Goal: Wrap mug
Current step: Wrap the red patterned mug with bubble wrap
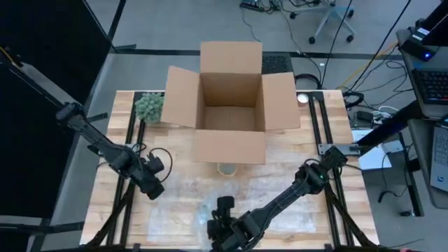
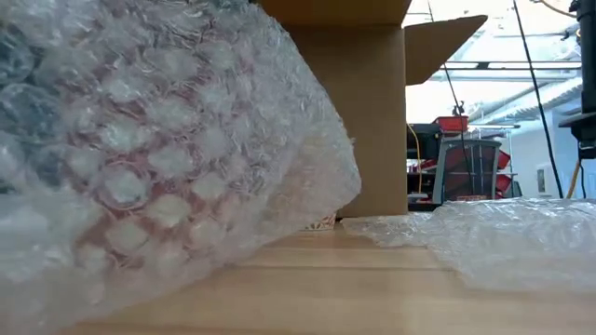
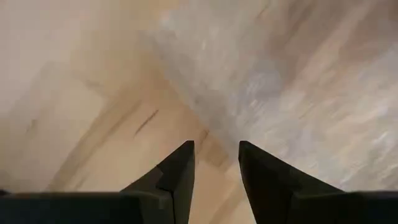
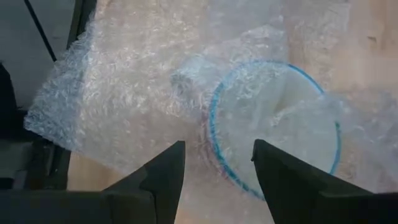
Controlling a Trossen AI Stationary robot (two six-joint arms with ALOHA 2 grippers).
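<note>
Hovering low over the near bench (image 1: 126, 105) edge, the right end effector (image 4: 217, 163) has its fingers spread and grasps nothing. Directly beneath it sits the mug (image 4: 280, 124), rim up with a blue edge, draped in loose bubble wrap (image 4: 137, 93). The left end effector (image 3: 216, 165), also released, waits above bare wood beside the sheet's edge. Behind them stands an open cardboard box (image 1: 231, 105). The risk: closing on thin film alone could drag the wrap off or tip the mug.
</note>
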